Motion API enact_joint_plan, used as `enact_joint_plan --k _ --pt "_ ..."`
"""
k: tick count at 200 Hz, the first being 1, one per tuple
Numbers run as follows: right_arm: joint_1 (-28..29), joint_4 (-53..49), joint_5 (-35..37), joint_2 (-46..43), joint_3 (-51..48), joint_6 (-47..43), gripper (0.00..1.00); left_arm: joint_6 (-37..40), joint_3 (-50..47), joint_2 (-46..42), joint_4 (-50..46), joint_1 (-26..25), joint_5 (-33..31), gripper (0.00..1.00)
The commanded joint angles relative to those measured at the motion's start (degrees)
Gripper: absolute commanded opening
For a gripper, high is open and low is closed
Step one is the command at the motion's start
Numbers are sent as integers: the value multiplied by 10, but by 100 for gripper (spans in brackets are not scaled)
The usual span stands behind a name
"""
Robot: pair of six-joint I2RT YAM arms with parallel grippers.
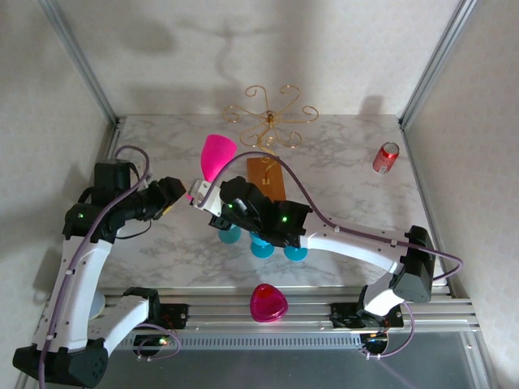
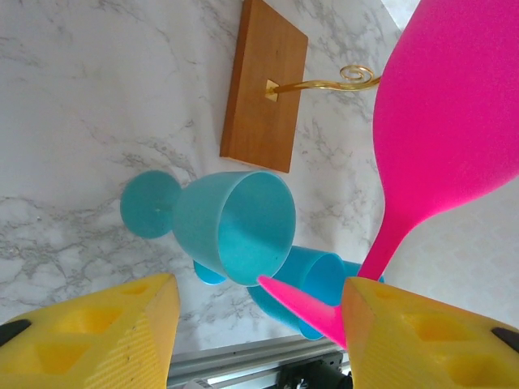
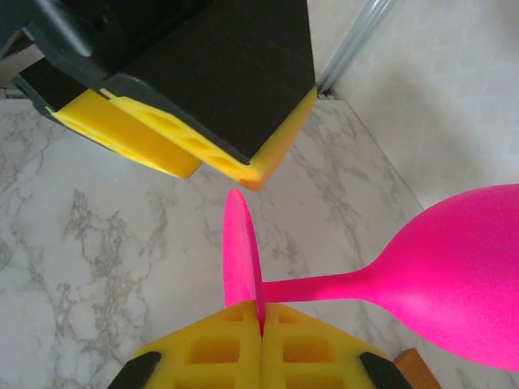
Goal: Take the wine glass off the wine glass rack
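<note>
A pink wine glass (image 1: 216, 156) hangs tilted in the air, left of the wine glass rack and apart from its gold scroll arms (image 1: 272, 113). The rack's orange-brown wooden base (image 1: 266, 180) lies on the marble table. My right gripper (image 3: 261, 322) is shut on the rim of the glass's flat foot (image 3: 241, 255), with the stem and bowl (image 3: 466, 275) reaching out to the right. My left gripper (image 2: 259, 324) is open just short of that same foot (image 2: 304, 304), whose edge lies near the right finger (image 2: 422, 340). From above, the two grippers meet at the foot, left (image 1: 177, 203) and right (image 1: 199, 193).
Three blue glasses (image 1: 261, 245) stand upright under the right arm, near the rack's base. A pink dish (image 1: 268, 303) lies at the table's front edge. A red can (image 1: 386, 157) stands at the back right. Metal frame posts (image 1: 81, 65) rise at the back corners.
</note>
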Motion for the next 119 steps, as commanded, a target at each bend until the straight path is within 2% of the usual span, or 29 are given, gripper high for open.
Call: enact_joint_plan --k 1,119 --pt "10 38 21 11 -4 -19 0 -11 -8 -17 -12 3 14 55" --pt "40 93 96 42 -13 -88 0 -65 -38 -31 30 3 48 54"
